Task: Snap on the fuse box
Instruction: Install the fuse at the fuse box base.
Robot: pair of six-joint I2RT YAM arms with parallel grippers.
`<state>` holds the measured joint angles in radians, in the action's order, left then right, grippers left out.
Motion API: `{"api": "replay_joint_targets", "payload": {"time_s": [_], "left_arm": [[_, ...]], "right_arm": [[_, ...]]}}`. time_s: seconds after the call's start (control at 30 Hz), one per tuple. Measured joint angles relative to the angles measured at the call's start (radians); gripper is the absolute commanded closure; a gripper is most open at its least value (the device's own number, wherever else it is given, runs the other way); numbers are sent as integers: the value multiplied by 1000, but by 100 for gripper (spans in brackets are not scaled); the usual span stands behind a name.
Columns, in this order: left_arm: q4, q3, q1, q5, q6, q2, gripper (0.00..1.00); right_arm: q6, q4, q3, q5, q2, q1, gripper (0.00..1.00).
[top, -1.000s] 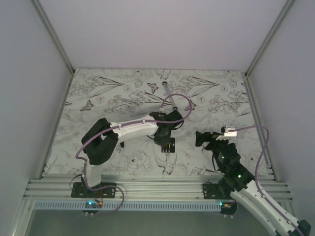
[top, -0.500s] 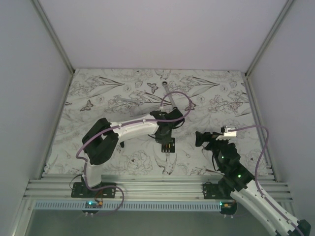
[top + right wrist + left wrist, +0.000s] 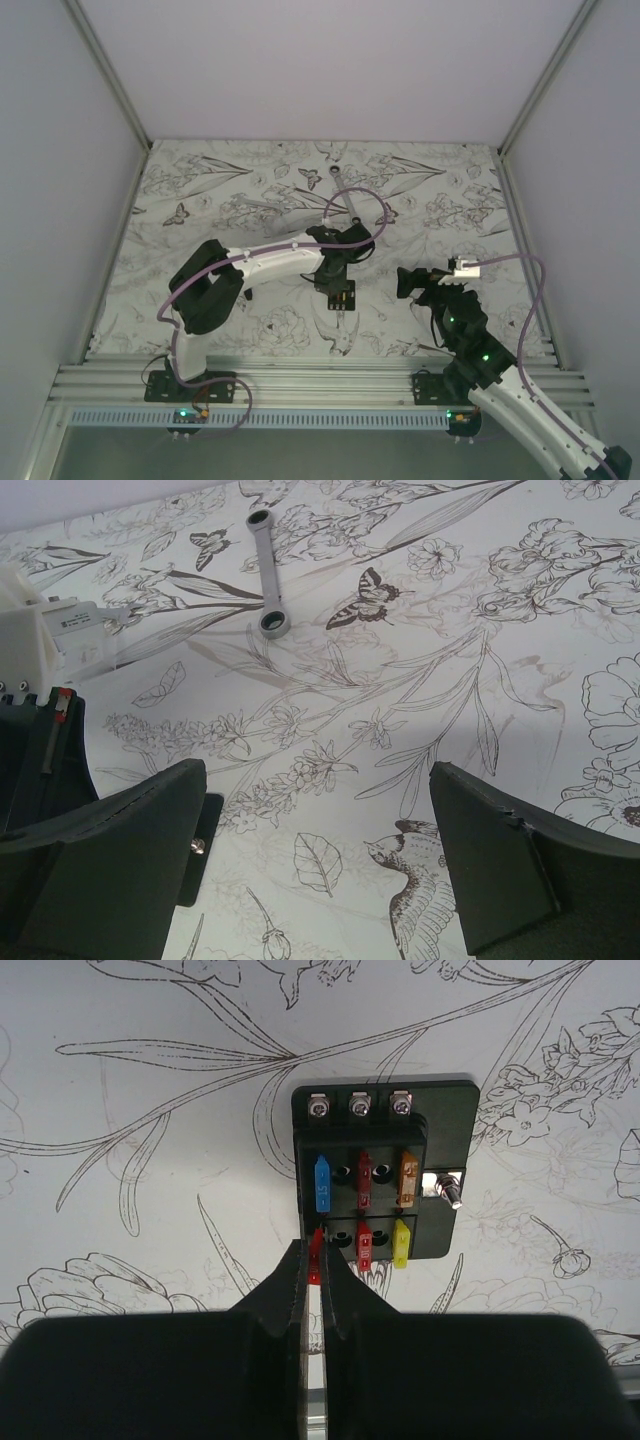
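Observation:
The fuse box is a black block lying flat on the patterned mat, with its top uncovered and coloured fuses standing in its slots. No pale cover shows on it. It lies mid-table in the top view, and one corner shows in the right wrist view. My left gripper is shut on a small red fuse at the box's near-left slot. My right gripper is wide open and empty, hovering over the mat to the right of the box.
A grey metal wrench lies on the mat beyond the box, also seen in the top view. White walls close in the table at the left, right and back. The left arm's purple cable loops above the box.
The left wrist has stayed over the fuse box and its cable loop has hardly moved. The fuse box and the right arm have not moved.

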<state>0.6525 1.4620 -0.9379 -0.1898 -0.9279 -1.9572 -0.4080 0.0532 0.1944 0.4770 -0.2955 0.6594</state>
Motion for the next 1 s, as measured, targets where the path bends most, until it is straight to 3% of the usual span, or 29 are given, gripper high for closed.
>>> {"api": "replay_joint_targets", "payload": {"time_s": [1.0], "left_arm": [[61,67,-17,-26,4,-58,100]], "right_arm": [[0,-1,-2,-12,-14,0,0]]}}
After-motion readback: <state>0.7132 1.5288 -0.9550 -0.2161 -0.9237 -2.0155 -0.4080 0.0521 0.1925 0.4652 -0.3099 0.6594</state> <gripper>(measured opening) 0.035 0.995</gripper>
